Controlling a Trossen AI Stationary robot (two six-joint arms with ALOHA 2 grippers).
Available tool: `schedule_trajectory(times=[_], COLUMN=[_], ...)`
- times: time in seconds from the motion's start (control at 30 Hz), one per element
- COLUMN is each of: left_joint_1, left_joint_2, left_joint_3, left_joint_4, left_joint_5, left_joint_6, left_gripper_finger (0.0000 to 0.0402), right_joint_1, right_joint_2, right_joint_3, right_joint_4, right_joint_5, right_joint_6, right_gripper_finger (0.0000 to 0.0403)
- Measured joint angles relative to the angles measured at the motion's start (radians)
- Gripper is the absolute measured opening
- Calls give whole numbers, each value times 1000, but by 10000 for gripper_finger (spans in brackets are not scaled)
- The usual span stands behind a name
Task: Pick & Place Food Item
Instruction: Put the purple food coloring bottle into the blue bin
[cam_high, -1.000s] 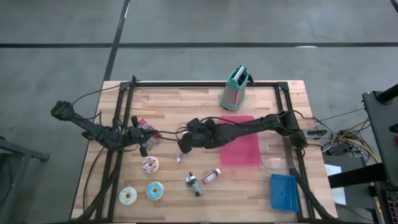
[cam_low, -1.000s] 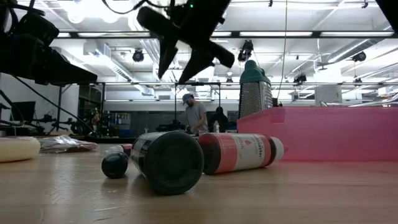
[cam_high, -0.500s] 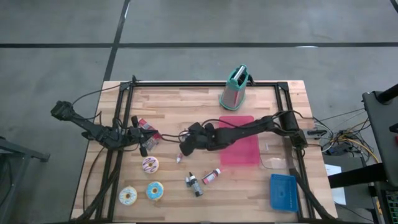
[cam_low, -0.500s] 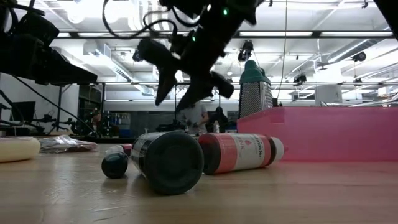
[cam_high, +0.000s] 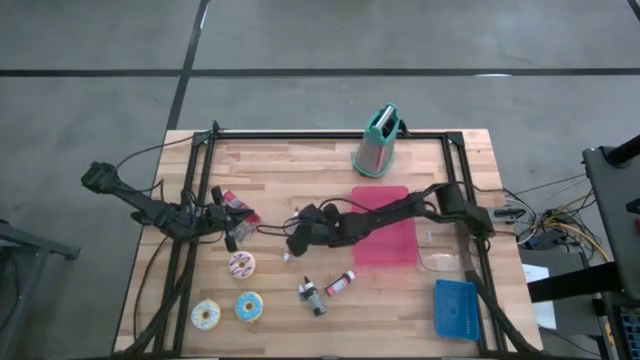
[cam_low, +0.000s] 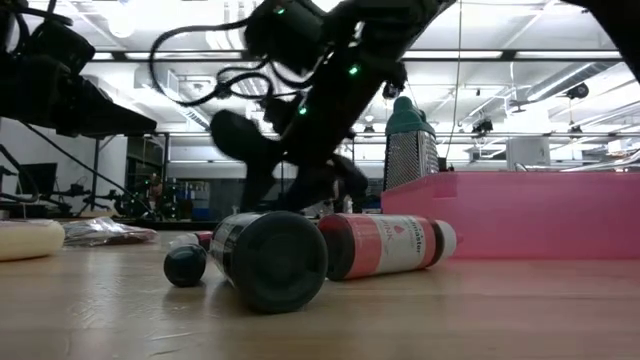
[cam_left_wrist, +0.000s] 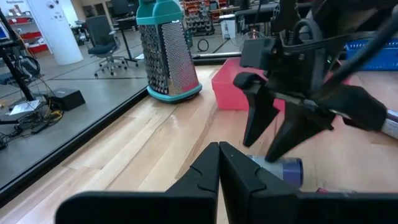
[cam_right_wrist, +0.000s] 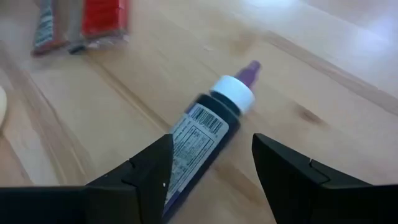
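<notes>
A small dark bottle with a white cap and a purple tip (cam_right_wrist: 208, 134) lies on its side on the wooden table; it also shows in the high view (cam_high: 288, 256). My right gripper (cam_right_wrist: 211, 171) is open and low over it, one finger on each side of the bottle's body, not touching it as far as I can see; it also shows in the high view (cam_high: 296, 241), the low view (cam_low: 290, 180) and the left wrist view (cam_left_wrist: 273, 134). My left gripper (cam_left_wrist: 219, 163) is shut and empty at the table's left (cam_high: 232, 228).
A pink tray (cam_high: 385, 228) lies under my right arm. Two more bottles (cam_high: 312, 296) (cam_high: 340, 283) lie nearer the table's near edge. Three donuts (cam_high: 241, 264) (cam_high: 249, 305) (cam_high: 205, 315), a red packet (cam_high: 237, 205), a grater (cam_high: 377, 142) and a blue container (cam_high: 456, 308) are around.
My right gripper has come down, and slightly toward the table's near edge, to the small purple-tipped bottle, staying open. The bottle has not moved.
</notes>
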Motion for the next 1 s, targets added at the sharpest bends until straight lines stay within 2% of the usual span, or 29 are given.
schedule_trajectory(times=[0.17,0.4,0.57,0.8,1.0], left_joint_1=[0,0,0,0,0], left_joint_2=[6,12,17,17,17], left_joint_3=[0,0,0,0,0], left_joint_4=[1,0,0,0,0], left_joint_5=[-2,-1,-1,-1,-3], left_joint_6=[0,0,0,0,0], left_gripper_finger=[12,12,12,12,12], right_joint_1=[5,7,7,-9,-8], right_joint_2=[35,40,40,64,99], right_joint_3=[68,125,123,110,109], right_joint_4=[-41,-111,-123,-114,-115], right_joint_5=[65,71,60,-24,-32], right_joint_6=[-53,-35,-1,29,26], right_gripper_finger=[215,215,215,215,215])
